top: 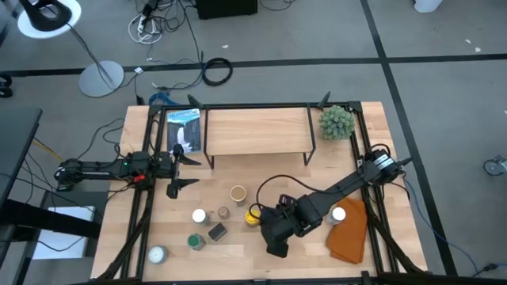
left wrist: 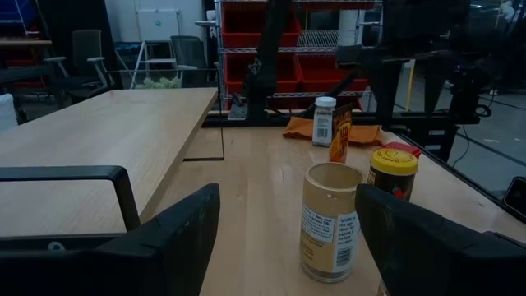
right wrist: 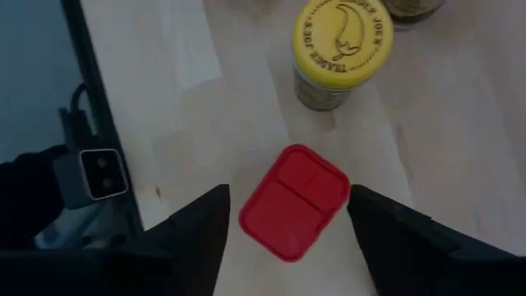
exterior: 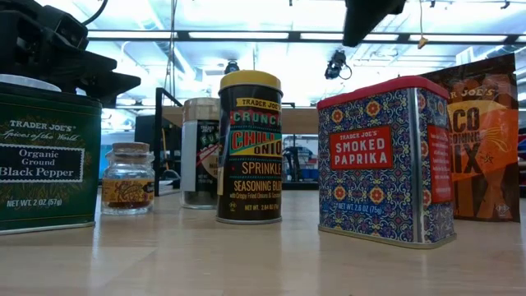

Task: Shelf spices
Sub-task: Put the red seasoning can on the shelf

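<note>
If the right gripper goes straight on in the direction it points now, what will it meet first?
Most likely the red-lidded smoked paprika tin: it stands directly between the open fingers of the right gripper, below them. How much gap remains is unclear.
</note>
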You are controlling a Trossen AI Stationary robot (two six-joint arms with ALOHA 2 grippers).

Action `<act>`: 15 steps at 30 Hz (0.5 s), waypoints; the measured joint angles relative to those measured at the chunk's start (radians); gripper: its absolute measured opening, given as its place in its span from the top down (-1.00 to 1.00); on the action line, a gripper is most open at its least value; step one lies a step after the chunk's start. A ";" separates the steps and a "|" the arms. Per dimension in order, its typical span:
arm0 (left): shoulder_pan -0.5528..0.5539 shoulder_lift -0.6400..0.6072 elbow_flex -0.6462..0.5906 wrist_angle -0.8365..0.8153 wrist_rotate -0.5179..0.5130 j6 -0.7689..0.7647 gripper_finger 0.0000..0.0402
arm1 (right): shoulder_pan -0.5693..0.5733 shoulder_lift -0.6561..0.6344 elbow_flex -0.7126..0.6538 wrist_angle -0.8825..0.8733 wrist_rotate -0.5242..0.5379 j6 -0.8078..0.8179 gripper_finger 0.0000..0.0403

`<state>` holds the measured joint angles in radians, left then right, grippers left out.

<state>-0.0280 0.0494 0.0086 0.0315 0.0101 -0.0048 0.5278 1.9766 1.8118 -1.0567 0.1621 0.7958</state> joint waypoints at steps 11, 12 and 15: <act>0.000 0.000 0.000 0.000 0.000 0.000 -0.43 | 0.065 0.000 -0.001 -0.057 0.194 0.186 -0.91; 0.000 0.000 0.000 0.000 0.000 0.000 -0.43 | 0.070 0.000 -0.001 -0.058 0.207 0.201 -0.94; 0.000 0.000 0.000 0.000 0.000 0.000 -0.43 | 0.080 0.000 -0.001 -0.057 0.215 0.260 -0.98</act>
<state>-0.0280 0.0494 0.0090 0.0313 0.0101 -0.0048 0.6075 1.9770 1.8111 -1.1137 0.3773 1.0558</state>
